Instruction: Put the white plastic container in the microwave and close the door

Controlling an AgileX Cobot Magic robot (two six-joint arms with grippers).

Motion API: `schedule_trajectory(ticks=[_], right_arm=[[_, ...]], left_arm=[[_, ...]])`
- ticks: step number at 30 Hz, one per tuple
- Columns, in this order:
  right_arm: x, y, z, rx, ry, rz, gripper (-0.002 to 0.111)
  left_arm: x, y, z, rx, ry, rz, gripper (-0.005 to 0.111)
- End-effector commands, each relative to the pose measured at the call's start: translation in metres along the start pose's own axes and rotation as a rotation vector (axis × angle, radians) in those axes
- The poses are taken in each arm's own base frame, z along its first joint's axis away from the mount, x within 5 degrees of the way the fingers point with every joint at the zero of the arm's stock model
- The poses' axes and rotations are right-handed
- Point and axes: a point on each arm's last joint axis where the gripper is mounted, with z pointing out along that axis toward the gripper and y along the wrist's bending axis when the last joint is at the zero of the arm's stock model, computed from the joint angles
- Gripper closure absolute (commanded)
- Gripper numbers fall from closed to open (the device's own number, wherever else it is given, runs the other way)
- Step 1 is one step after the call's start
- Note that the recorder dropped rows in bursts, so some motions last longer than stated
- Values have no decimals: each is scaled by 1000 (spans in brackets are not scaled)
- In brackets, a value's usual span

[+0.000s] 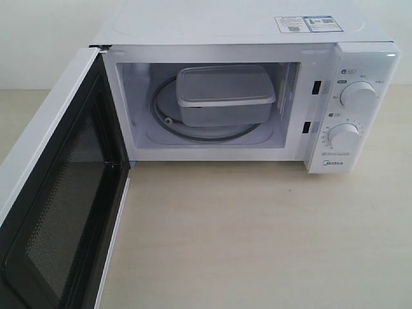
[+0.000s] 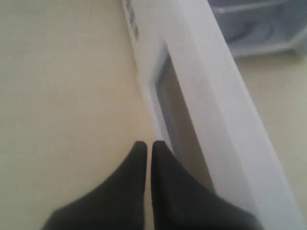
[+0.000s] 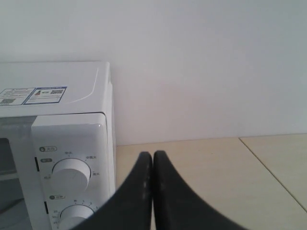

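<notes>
White plastic fills the middle of the scene: the white plastic container (image 1: 224, 96) sits inside the microwave (image 1: 225, 22), in the middle of the hollow, with its flat lid on. It rests on the round glass plate (image 1: 168, 129) on the microwave's floor. A bit of that plate peeks out on the side nearer the hinge.

The door (image 1: 61, 193) of the microwave stands wide open. It swings out from the hinge side toward the exterior camera, so its dark mesh window and black inner frame show. On the side of the microwave away from the door there is a panel with the upper dial (image 1: 358, 94) and the lower dial (image 1: 343, 136), both round and white. The stickers (image 1: 306, 24) lie on top of the microwave, above the dials. The microwave stands on a pale table (image 1: 257, 238).

The left gripper (image 2: 149, 144) is black, and its two fingers are pressed together with only a thin line between them. It holds nothing. It sits at the outer side of the microwave's open door, with its tips just beside the white door. That picture is blurry, so I cannot tell if the tips touch the door. The container shows past the door's edge there, inside the microwave.

The right gripper (image 3: 152, 154) also has its fingers together, and it is empty too. It is near the dial side of the microwave, but apart from it. A plain pale wall (image 3: 206, 72) is behind it.
</notes>
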Motion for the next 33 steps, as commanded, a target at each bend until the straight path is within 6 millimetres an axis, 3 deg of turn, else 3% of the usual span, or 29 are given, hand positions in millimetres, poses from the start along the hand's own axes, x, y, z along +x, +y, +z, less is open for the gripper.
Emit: schedule_trajectory(ticks=[1, 7, 15, 33], right_arm=[[-3, -1, -1, 3, -15, 2, 108], [-4, -2, -1, 13, -23, -2, 108], [-4, -3, -1, 18, -25, -3, 108], [-6, 1, -1, -26, -46, -13, 108]], left_arm=[[3, -9, 11, 148, 222, -27, 102], [0, -4, 40, 194, 342, -56, 102], [-9, -22, 60, 446, 326, -9, 102], [-27, -65, 112, 484, 266, 83, 102]])
